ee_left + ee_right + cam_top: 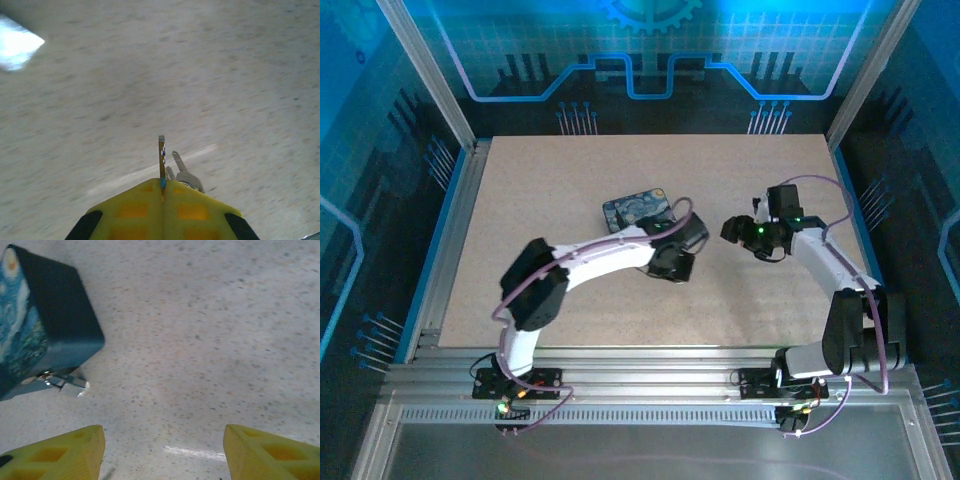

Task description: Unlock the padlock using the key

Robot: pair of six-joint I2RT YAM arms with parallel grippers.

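Where the left gripper (162,187) presses its yellow fingers flush together, the key (161,155) is pinched between them, seen edge-on and upright, its tip standing clear of the fingertips above the speckled table (150,75). Spare keys (184,173), silvery, hang just beside it on the right, close to the fingertip. A pale streak (150,172) crosses the tabletop behind them. The right gripper (162,436) is spread wide and holds nothing, with bare table between its two yellow tips. The padlock (67,383), small and silver, hangs from the clasp on the front of the box (45,325), touching it and well apart from the nearer right fingertip. The box is dark blue with a swirl-painted face. In the overhead view the box (632,208) lies mid-table. The left arm's wrist overlaps its near right corner and screens that side. The left gripper (672,264) sits just in front of the box, with the right gripper (732,229) near it, to the right.
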